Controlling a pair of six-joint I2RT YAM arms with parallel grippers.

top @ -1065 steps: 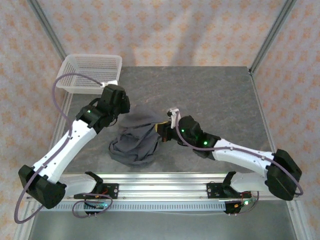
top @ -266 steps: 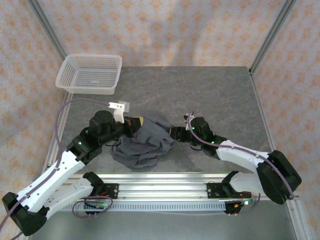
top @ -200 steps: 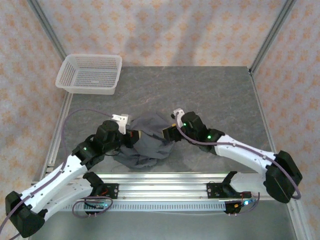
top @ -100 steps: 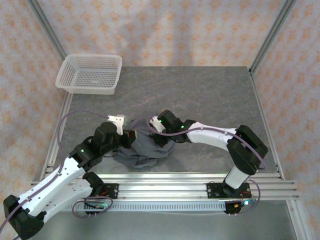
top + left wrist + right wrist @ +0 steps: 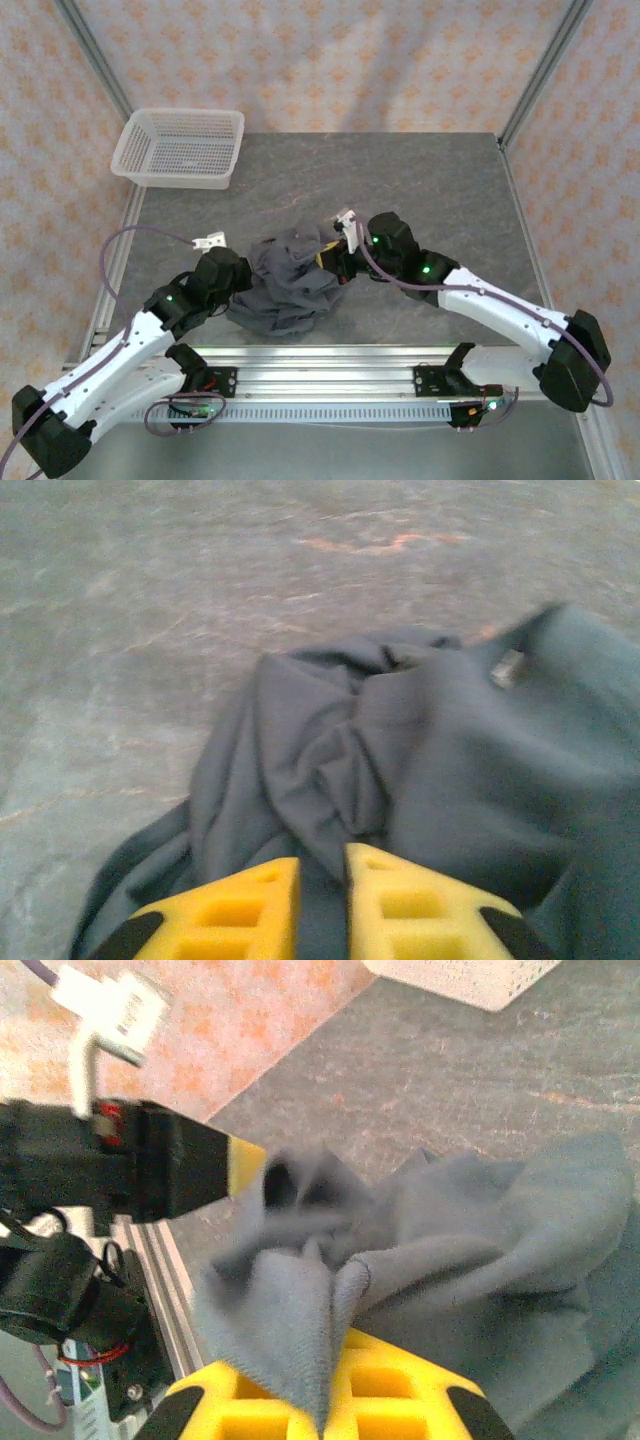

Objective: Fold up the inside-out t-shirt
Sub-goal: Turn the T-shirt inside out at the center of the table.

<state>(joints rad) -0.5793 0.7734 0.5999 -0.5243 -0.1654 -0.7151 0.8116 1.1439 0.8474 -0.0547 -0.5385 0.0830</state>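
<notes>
Right wrist | my right gripper (image 5: 330, 1380) pinches soft dark slate-grey t-shirt (image 5: 480, 1260) | left gripper (image 5: 320, 868): cannot tell | limp, light, I judge; take hem.

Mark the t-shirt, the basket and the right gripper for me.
t-shirt (image 5: 285, 290), top view, middle of the crumpled heap.
basket (image 5: 175, 176), top view, its near wall.
right gripper (image 5: 322, 1375), right wrist view, between the fingertips, fabric pinched there.

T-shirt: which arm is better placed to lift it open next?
The right arm, probably: its jaws are shut on a fold of the t-shirt, ready to lift. The left arm has its jaws nearly together at the shirt's edge, with no clear grip.
</notes>
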